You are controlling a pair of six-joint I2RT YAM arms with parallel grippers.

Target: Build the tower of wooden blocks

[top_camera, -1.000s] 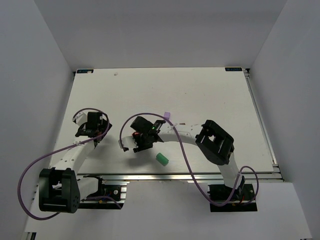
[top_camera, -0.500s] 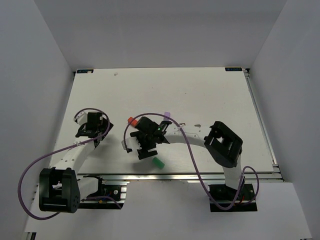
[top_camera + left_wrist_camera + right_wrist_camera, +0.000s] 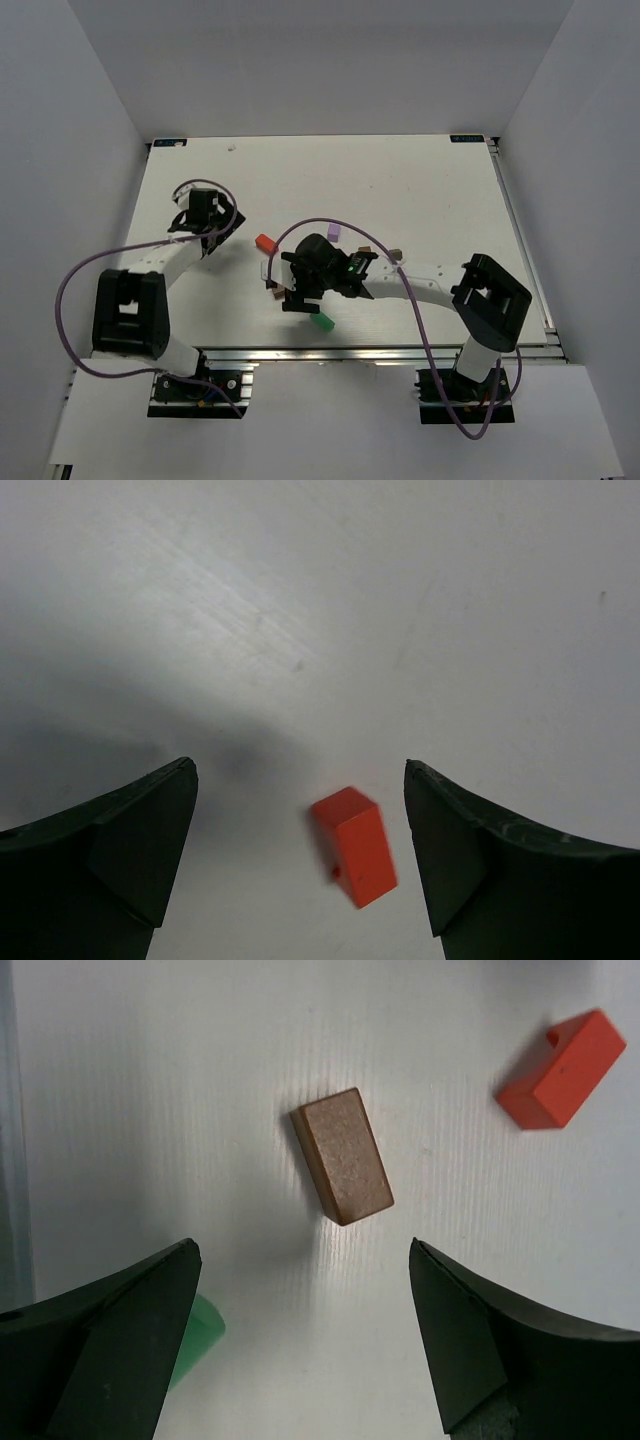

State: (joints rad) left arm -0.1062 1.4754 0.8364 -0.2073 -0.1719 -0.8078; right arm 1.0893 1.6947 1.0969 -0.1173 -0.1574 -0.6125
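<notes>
No tower yet: the red block (image 3: 353, 846) and brown block (image 3: 342, 1156) lie loose below the wide, empty left tool (image 3: 298, 772) and right tool (image 3: 302, 1250).

On the plain white table (image 3: 420, 190) lie a bright red-orange block (image 3: 354, 846), a matt brown block (image 3: 342, 1155), a green block (image 3: 321, 324) and a pale lilac block (image 3: 333, 232), while the left arm (image 3: 165, 262) and right arm (image 3: 425, 281) are white with black joints and purple cables (image 3: 60, 300).
</notes>
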